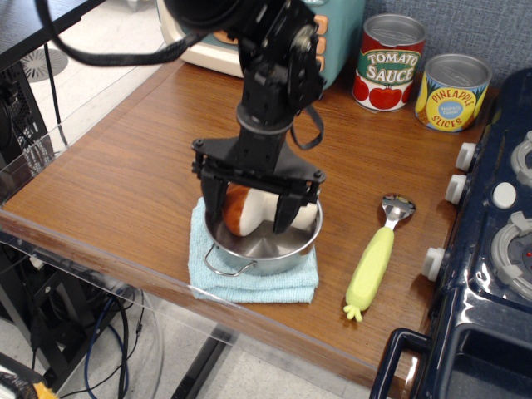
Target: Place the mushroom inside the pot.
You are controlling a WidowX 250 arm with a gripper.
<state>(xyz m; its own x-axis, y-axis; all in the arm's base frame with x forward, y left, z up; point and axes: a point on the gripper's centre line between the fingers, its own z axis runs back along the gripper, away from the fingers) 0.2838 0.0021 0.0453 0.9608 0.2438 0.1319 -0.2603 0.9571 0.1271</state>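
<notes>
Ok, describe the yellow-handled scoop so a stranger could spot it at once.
Start at the wooden table, near its front edge. Right of the steel pot on its blue cloth, just before the dark blue toy stove, lies the scoop. It is the only long thin item: a pale yellow-green handle with a small shiny metal bowl pointing toward the two cans.

The pot sits on a cloth at the surface's front edge; the mushroom lies inside it. A scoop lies right; two cans stand behind.
</notes>
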